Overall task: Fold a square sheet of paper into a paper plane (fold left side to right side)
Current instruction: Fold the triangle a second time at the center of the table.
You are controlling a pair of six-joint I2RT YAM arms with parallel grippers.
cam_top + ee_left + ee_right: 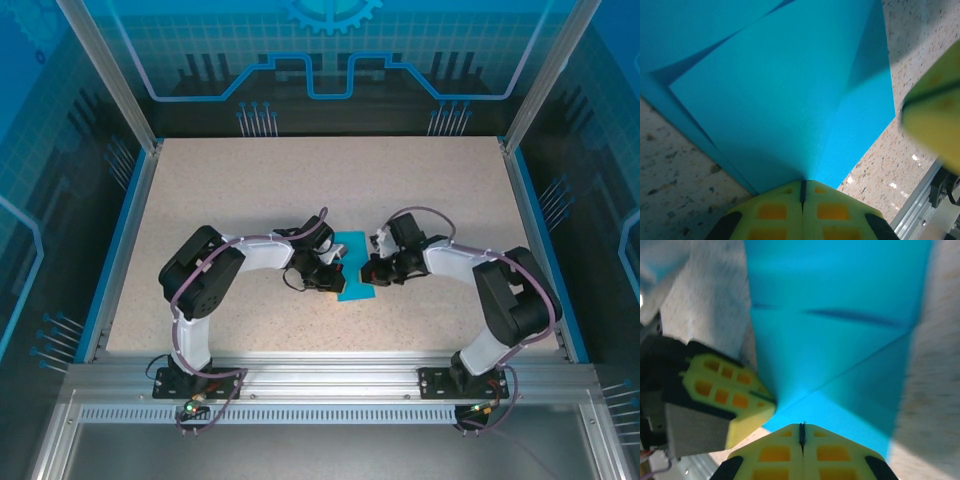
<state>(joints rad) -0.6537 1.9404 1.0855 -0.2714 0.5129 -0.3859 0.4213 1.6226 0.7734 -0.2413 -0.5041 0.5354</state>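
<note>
Speckled beige table (200, 200) with blue trim, boxed in by see-through blue walls (330, 60), gear graphic up at 12 o'clock. Silver rail (330, 378) along the 6 o'clock edge, arm bases bolted on at roughly 7 and 5.

Teal sheet of paper (352, 262) lying pretty much mid-table, a touch toward 6. Already partly folded: diagonal flaps layered on top, creases plain in both wrist views. Looks flat on the table.

Left arm (205, 275) elbowed out toward 9, reaching in so the left tool (328, 280) lands on the sheet's 9 o'clock edge. Right arm (510, 295) mirrored, elbow out toward 3, right tool (371, 271) at the sheet's 3 o'clock edge. Both tools down low, nearly nose to nose across the paper.

Yellow fingers (775, 210) pressed together on both tools, tips right at the paper's edge. Can't tell whether either tip is nipping the paper or just pushing down on it. From the right wrist, left tool's tip touching the sheet over at 9 o'clock of the frame.
</note>
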